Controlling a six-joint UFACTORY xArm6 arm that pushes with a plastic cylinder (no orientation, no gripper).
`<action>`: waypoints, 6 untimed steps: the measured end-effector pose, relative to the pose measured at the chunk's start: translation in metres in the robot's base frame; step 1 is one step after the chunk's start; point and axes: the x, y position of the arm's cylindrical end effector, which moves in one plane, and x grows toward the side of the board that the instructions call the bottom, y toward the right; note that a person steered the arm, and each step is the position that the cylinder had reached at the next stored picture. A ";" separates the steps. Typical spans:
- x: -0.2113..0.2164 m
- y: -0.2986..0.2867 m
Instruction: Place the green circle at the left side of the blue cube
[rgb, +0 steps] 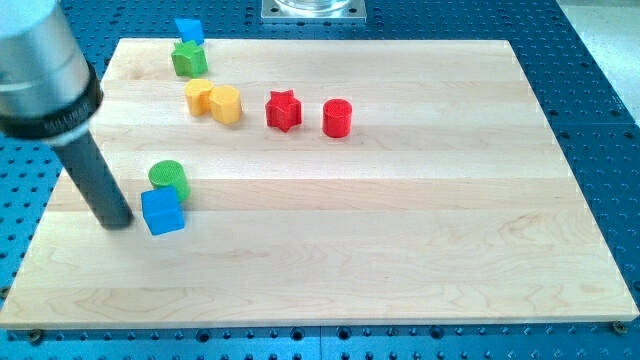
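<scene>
The green circle (168, 177) sits on the wooden board at the view's left, touching the top edge of the blue cube (162, 211), which lies just below it. My tip (116, 222) rests on the board just left of the blue cube, close to it, and below-left of the green circle. The dark rod rises up and to the left from there.
A small blue block (188, 30) and a green star (188, 59) sit at the board's top left. Two yellow blocks (214, 100) lie below them. A red star (283, 109) and a red cylinder (338, 117) stand near the top middle. The board's (400, 240) left edge is near my tip.
</scene>
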 end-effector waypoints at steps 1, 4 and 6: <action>-0.002 0.049; -0.012 0.041; -0.054 0.020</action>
